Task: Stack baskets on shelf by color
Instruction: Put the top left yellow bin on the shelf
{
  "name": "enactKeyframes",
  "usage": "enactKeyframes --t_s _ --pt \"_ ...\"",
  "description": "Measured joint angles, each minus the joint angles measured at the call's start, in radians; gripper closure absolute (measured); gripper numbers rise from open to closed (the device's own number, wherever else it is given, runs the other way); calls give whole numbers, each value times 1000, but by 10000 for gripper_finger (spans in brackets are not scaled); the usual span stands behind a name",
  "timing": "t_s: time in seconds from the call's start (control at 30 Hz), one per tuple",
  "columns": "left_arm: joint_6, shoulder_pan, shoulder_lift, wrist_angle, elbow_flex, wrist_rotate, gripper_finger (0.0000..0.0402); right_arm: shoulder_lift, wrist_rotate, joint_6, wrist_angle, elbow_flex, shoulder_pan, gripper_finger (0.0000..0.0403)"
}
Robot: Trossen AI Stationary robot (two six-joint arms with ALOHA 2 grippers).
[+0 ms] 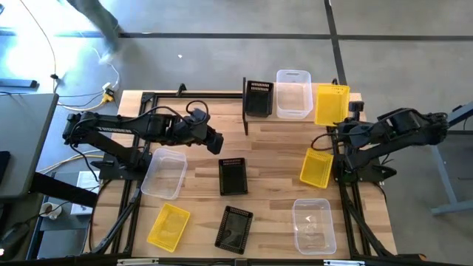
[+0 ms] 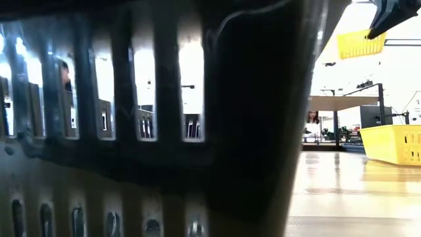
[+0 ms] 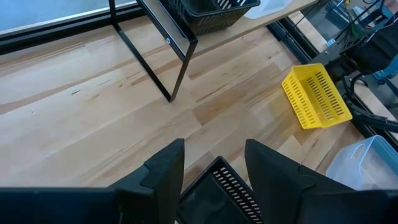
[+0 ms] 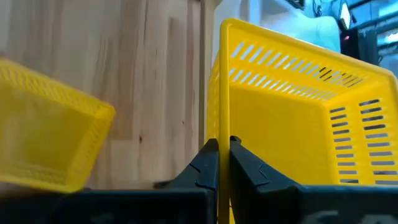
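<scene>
I'm working in a lab or open workshop: bare grey concrete floor [image 1: 222, 59] around my wooden table [image 1: 273, 148], loose cables [image 1: 44, 44] trailing beside it, and across the room a person [image 2: 313, 125] seated among desks and equipment.

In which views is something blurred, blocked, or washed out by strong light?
Low view: a black basket right at the lens is out of focus and blocks most of the picture; the room beyond it is washed out by bright light. Right wrist view: the nearer yellow basket on the table is blurred, while the held yellow basket is sharp. High view: the floor at the upper left is washed out by bright light, and a person passing there is blurred.
</scene>
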Motion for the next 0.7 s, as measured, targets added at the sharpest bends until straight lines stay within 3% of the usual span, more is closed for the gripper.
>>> enactKeyframes --t_s 0.33,0.7 --pt "0 0 0 0 0 -1 241 -39 43 -27 -1 -105 -1 398" --pt "0 28 0 5 0 -1 241 -78 53 -123 45 -28 -52 402"
